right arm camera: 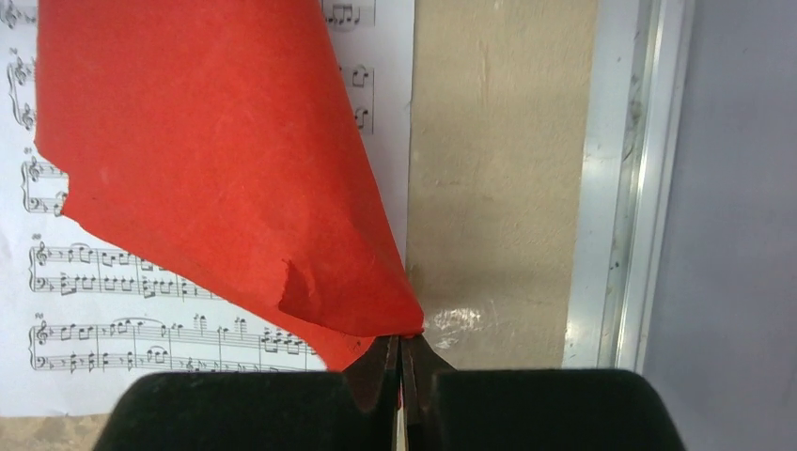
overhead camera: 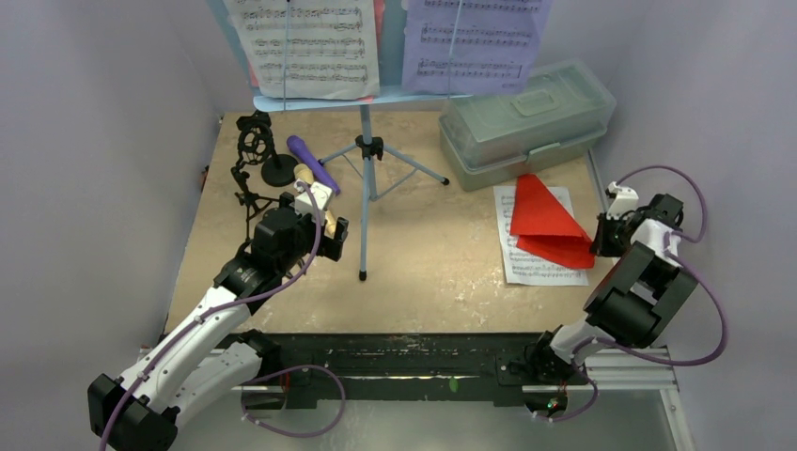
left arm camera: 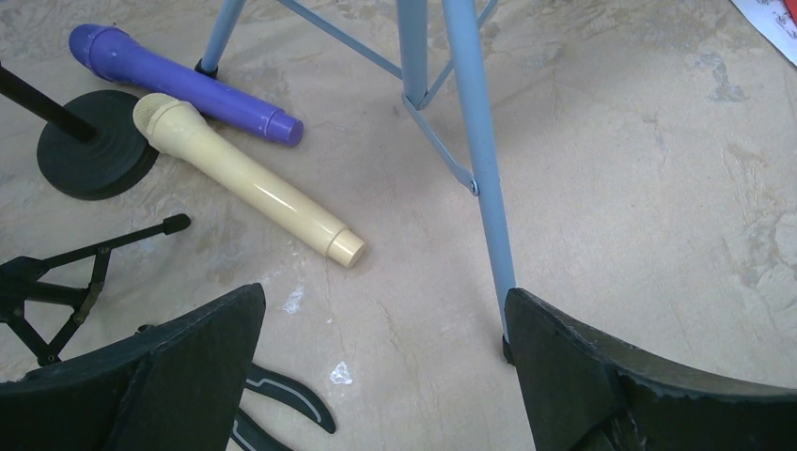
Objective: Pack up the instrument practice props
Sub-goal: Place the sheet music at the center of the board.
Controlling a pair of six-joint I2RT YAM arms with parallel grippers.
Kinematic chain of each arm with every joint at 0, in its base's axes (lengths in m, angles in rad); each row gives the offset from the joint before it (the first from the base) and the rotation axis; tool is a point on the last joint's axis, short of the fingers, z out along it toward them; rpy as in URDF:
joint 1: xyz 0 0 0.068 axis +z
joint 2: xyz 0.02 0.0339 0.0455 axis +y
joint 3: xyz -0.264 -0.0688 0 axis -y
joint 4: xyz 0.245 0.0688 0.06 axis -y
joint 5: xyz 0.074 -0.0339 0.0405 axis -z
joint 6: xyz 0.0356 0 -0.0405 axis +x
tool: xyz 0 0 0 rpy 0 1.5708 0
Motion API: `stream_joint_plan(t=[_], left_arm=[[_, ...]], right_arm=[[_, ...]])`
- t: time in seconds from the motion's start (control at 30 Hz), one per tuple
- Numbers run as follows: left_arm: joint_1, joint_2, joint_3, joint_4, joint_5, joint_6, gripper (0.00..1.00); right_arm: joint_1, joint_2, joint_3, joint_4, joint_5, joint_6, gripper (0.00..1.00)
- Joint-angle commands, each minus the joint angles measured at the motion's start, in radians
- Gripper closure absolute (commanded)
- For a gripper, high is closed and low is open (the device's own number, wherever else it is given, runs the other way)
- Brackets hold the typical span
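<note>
You are pinching one corner of the red page (right arm camera: 216, 160) in the right gripper (right arm camera: 402, 352), its jaws closed flat on the paper. The sheet is curling up off the white sheet-music page (right arm camera: 141, 272), which is lying to the right of the music rack (overhead camera: 368, 150). Your left gripper (left arm camera: 385, 348) is hanging wide open and holding nothing, just left of the rack's near leg. The tan microphone (left arm camera: 249, 183) and purple microphone (left arm camera: 179, 80) are lying further left of the rack, beside the round-base holder (left arm camera: 94, 155). You are risking a tear, since the grip is sitting on a thin corner that is already creasing. A quick pull could also be dragging the white page along with it. The lidded box (overhead camera: 526, 117), right of the rack and behind the pages, is looking closed, so the page is having nowhere to go yet. On the left, the open fingers are hanging close beside that leg; a sideways sweep could be tipping the rack and spilling its pages.
</note>
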Motion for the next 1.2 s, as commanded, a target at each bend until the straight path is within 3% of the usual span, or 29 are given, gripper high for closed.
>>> stream_joint_plan(t=[0.0, 0.27, 0.8, 1.07, 1.1, 1.17], left_arm=[[0.005, -0.006, 0.008, 0.026, 0.013, -0.001, 0.0], [0.006, 0.0, 0.008, 0.026, 0.013, -0.002, 0.0], [0.005, 0.008, 0.008, 0.026, 0.013, -0.002, 0.0], [0.006, 0.011, 0.006, 0.026, 0.009, -0.002, 0.0], [0.005, 0.012, 0.006, 0.026, 0.009, -0.002, 0.0], [0.005, 0.013, 0.006, 0.026, 0.008, -0.002, 0.0]], right_arm=[[-0.017, -0.006, -0.01, -0.051, -0.055, -0.068, 0.96], [-0.017, -0.026, -0.044, 0.019, -0.027, -0.089, 0.8], [0.008, 0.051, 0.097, 0.008, -0.128, -0.08, 0.52], [0.033, 0.118, 0.15, 0.003, -0.161, -0.061, 0.54], [0.033, 0.124, 0.152, 0.006, -0.158, -0.056, 0.57], [0.033, 0.137, 0.15, 0.014, -0.147, -0.045, 0.75]])
